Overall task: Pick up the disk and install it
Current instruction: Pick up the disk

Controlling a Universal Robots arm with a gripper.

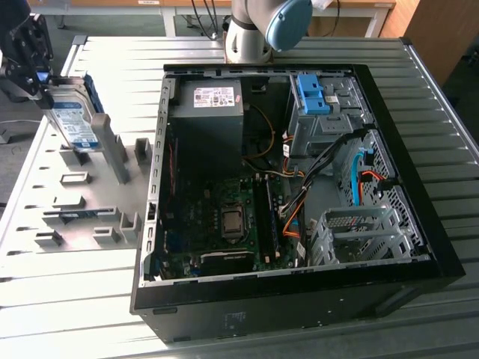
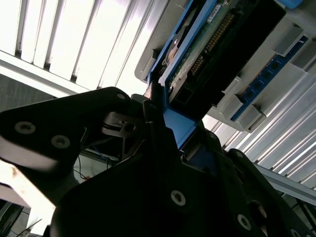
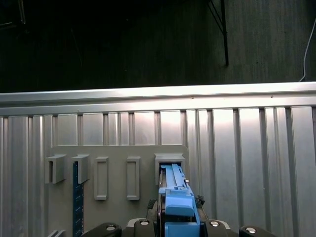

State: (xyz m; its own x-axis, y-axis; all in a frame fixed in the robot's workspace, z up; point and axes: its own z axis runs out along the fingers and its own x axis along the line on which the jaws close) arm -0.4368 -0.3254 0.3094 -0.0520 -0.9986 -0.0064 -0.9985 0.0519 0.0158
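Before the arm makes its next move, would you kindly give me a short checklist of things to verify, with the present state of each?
1. Gripper shut on the disk: ok; in the second wrist view it clamps the blue rail.
2. Disk clear of the grey holder: cannot tell; its lower end sits right at a slot.
3. Computer case open: ok; its inside is exposed.
4. Drive cage free: ok; it looks empty.
5. Cables clear of that cage: cannot tell; orange and black ones run close beside it.
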